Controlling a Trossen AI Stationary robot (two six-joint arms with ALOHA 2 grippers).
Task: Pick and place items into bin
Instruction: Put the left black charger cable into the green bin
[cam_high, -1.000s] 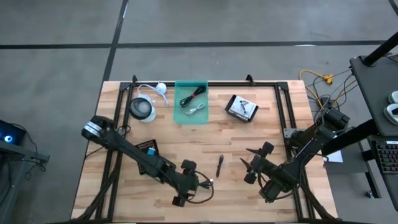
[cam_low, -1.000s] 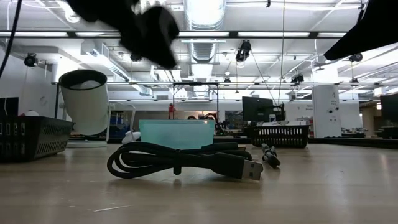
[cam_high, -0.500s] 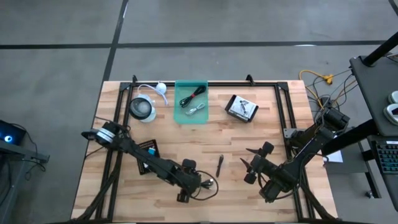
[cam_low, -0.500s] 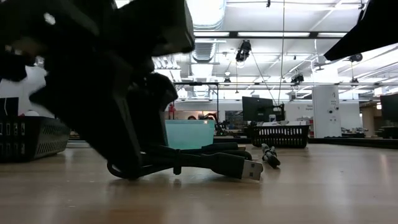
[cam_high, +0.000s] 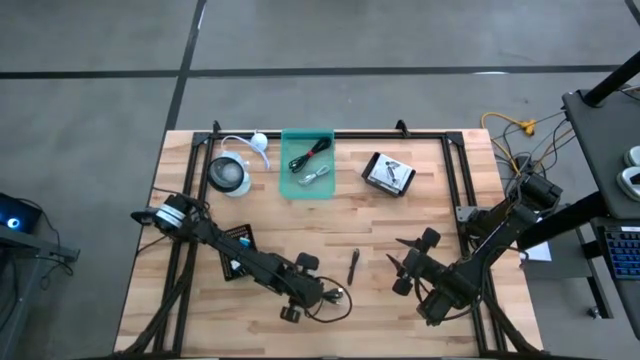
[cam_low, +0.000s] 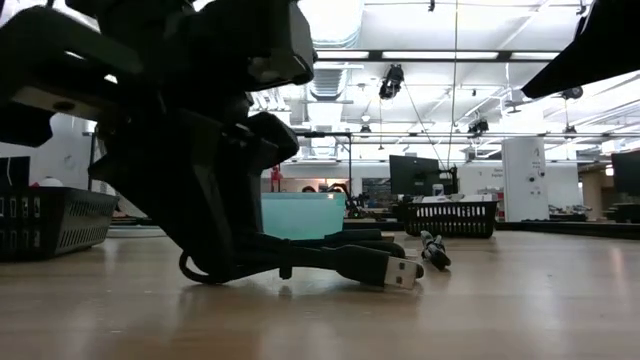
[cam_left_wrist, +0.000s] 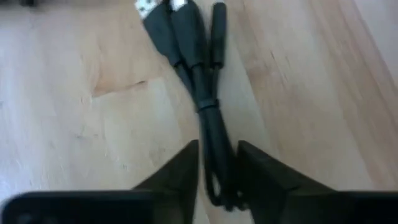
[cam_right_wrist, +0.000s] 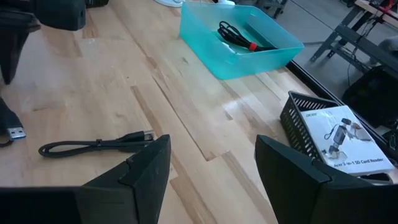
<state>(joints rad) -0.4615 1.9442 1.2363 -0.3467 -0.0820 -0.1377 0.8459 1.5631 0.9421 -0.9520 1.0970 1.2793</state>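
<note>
A black cable (cam_high: 335, 300), coiled into a bundle, lies on the wooden table near the front edge. My left gripper (cam_left_wrist: 219, 148) has come down on it and is still closing around it; it also shows in the high view (cam_high: 312, 297) and large in the low view (cam_low: 215, 262). A short black cable (cam_right_wrist: 93, 144) lies loose to its right. The teal bin (cam_high: 307, 183) at the back holds a black cable with a red end and a silver piece. My right gripper (cam_high: 400, 268) hangs open over the right half, touching nothing. My left gripper is closing on the cable bundle near its looped end (cam_left_wrist: 214, 163) between its two fingers, several strands together. The fingers slant down from the table's left, one on each side of the bundle. The bundle lies on the table, its plug ends (cam_left_wrist: 155, 9) pointing away from the gripper.
A black mesh basket (cam_high: 388, 173) with a white printed card stands right of the bin. A white cup-like object (cam_high: 229, 176) stands left of the bin, and a small black tray (cam_high: 237, 243) lies under my left arm. A black rail frames the table.
My left gripper has sunk to the table onto the coiled black cable and tipped more steeply down. Its fingers have drawn in around the bundle, whose plug end has shifted slightly. The right arm has kept still.
</note>
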